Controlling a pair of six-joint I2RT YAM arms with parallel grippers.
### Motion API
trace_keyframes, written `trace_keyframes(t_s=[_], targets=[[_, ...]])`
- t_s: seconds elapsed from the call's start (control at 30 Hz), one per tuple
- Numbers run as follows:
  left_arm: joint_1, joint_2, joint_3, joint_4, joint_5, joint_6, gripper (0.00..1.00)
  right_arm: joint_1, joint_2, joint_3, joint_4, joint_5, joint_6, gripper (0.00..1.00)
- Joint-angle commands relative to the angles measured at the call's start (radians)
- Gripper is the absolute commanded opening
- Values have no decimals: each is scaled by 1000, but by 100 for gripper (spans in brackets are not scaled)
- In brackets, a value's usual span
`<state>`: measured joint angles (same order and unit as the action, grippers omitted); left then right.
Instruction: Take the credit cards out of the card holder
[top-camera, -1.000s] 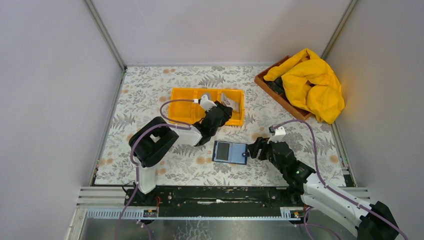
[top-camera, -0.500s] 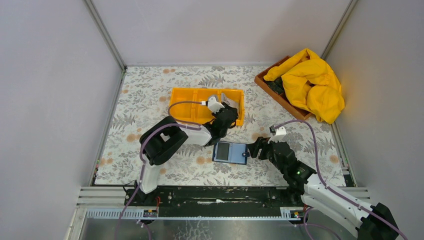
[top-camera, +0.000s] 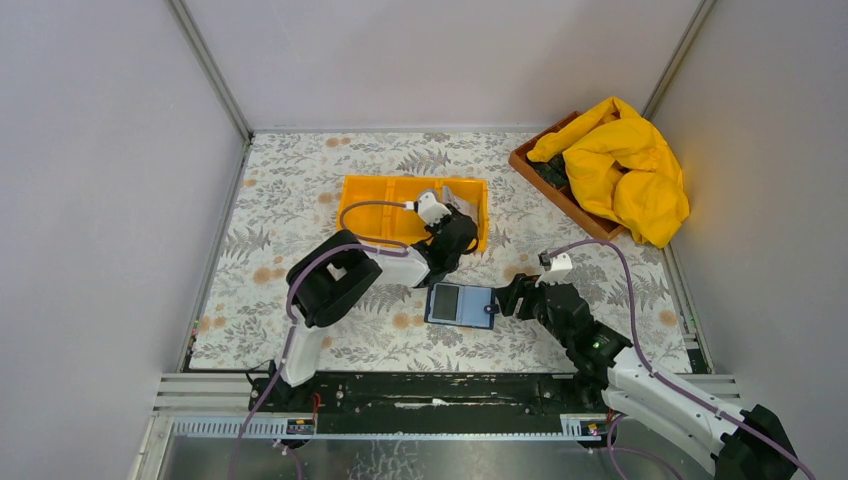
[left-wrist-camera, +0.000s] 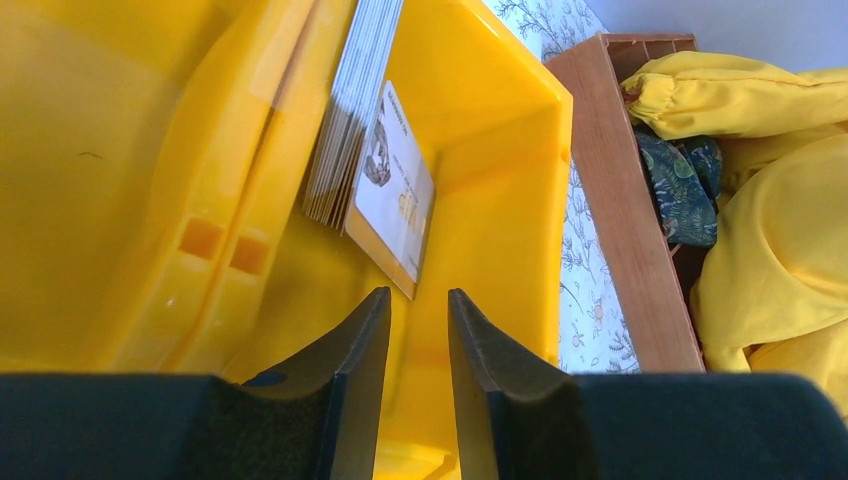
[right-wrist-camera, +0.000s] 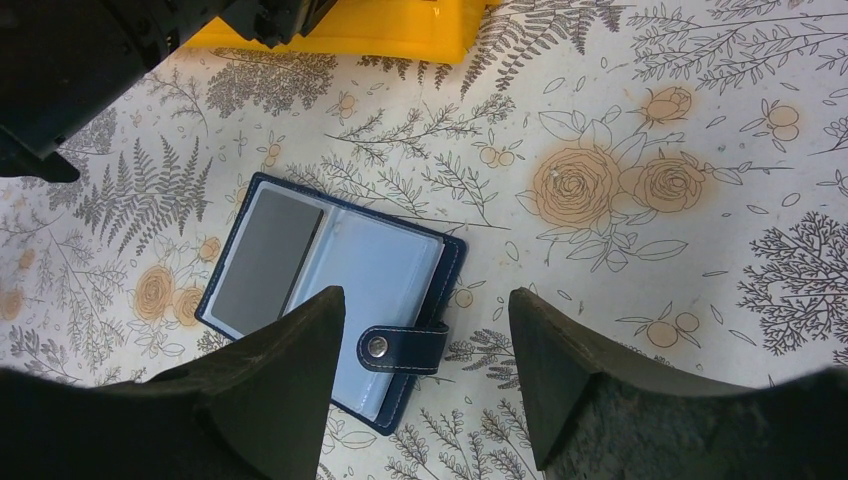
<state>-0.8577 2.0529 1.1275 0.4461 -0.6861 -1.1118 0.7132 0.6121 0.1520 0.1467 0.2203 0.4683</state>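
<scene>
The dark blue card holder (top-camera: 460, 304) lies open on the floral mat, grey lining up, its snap strap (right-wrist-camera: 405, 347) toward my right gripper. A grey card (right-wrist-camera: 268, 258) sits in its left pocket. My right gripper (top-camera: 512, 296) is open wide just above the holder's strap edge (right-wrist-camera: 425, 300), touching nothing. My left gripper (top-camera: 455, 228) is over the right compartment of the orange tray (top-camera: 365, 215). Its jaws (left-wrist-camera: 418, 295) stand a narrow gap apart and hold nothing. Ahead of them a stack of cards (left-wrist-camera: 355, 110) leans in that compartment, with a tan-and-white card (left-wrist-camera: 395, 195) at the front.
A wooden box (top-camera: 545, 180) with a yellow cloth (top-camera: 625, 165) heaped on it stands at the back right; both show in the left wrist view (left-wrist-camera: 620, 200). Grey walls close in the mat on three sides.
My left gripper has moved right and a little farther out, over the tray's right compartment. The right arm and the card holder have not moved.
</scene>
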Motion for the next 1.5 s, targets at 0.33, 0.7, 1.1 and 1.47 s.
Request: trace_keyframes(t_s=[0.33,0.7,1.1,1.47], targets=[[-6,52,96,-104,-94,-4,35,-6,-5,12,17,31,7,68],[-6,95,145,-133,-78,-21,35,-6,-16,11,11,33,8,69],[-2,106,200,-246,-121,-34,33,-7,2,10,21,38,7,69],[0,73,195,-317,-142,-65,33,-6,-2,11,16,37,7,69]])
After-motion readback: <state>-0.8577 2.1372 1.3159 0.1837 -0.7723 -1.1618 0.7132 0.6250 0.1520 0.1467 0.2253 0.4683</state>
